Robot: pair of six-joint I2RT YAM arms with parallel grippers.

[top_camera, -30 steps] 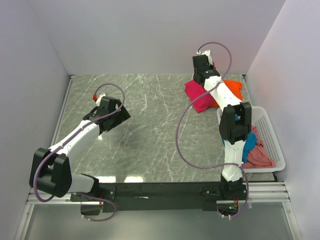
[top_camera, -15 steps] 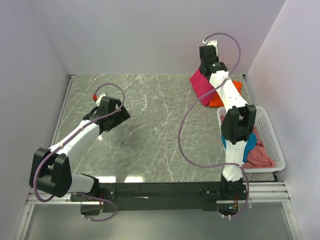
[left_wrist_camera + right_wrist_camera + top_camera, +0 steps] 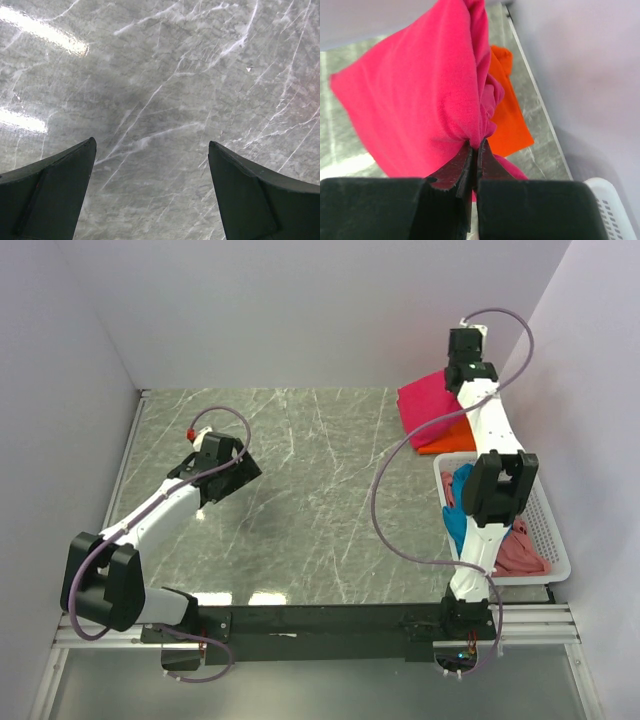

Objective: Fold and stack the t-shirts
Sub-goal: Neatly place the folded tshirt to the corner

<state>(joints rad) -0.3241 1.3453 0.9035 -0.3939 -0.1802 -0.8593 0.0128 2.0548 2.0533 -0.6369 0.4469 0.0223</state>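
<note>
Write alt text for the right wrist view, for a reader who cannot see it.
The right gripper pinches a bunched magenta t-shirt, held above the marble table. An orange t-shirt lies on the table behind it.

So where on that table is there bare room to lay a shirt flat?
The middle of the marble table is bare, between the left gripper and the magenta t-shirt. The far right corner is crowded: the right gripper holds the magenta t-shirt over the orange t-shirt, with the white basket beside.
</note>
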